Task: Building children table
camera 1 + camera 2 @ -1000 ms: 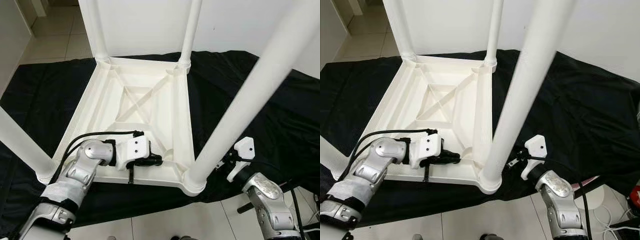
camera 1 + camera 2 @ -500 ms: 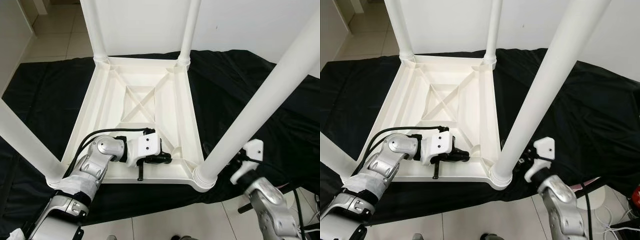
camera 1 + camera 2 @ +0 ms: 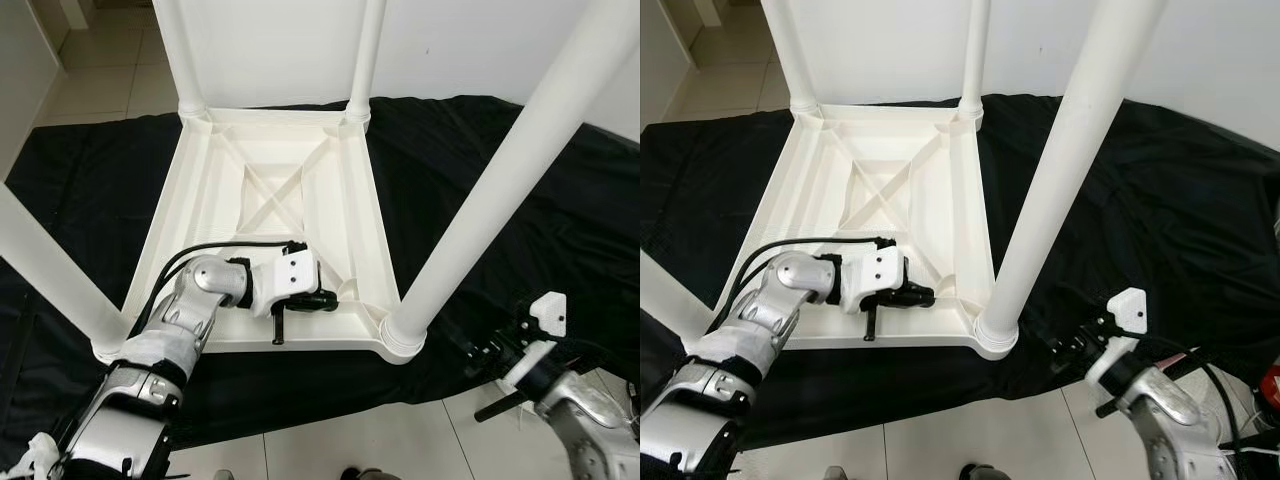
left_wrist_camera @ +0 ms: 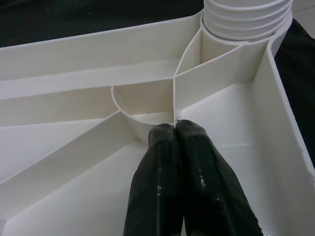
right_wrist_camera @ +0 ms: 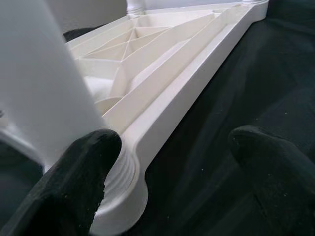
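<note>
A white plastic table (image 3: 372,235) lies upside down on a black cloth, its legs standing up. The near right leg (image 3: 500,180) sits in its corner socket (image 3: 402,338). My left gripper (image 3: 330,300) is shut on a thin rib, pinched between its tips, inside the underside, close to that socket (image 4: 246,19). My right gripper (image 3: 482,358) hangs open over the cloth, to the right of the near right leg and apart from it. The right wrist view has the leg's base (image 5: 118,191) beside one finger (image 5: 78,172).
The black cloth (image 3: 560,220) covers a raised work table above a tiled floor (image 3: 330,450) and ends just before my feet. A white wall (image 3: 450,50) stands behind. The near left leg (image 3: 50,270) rises close to my left arm. A red object (image 3: 1272,385) lies at the far right.
My right gripper has drawn back from the near right leg, to the right. My left gripper has stayed inside the underside. The white table has shifted.
</note>
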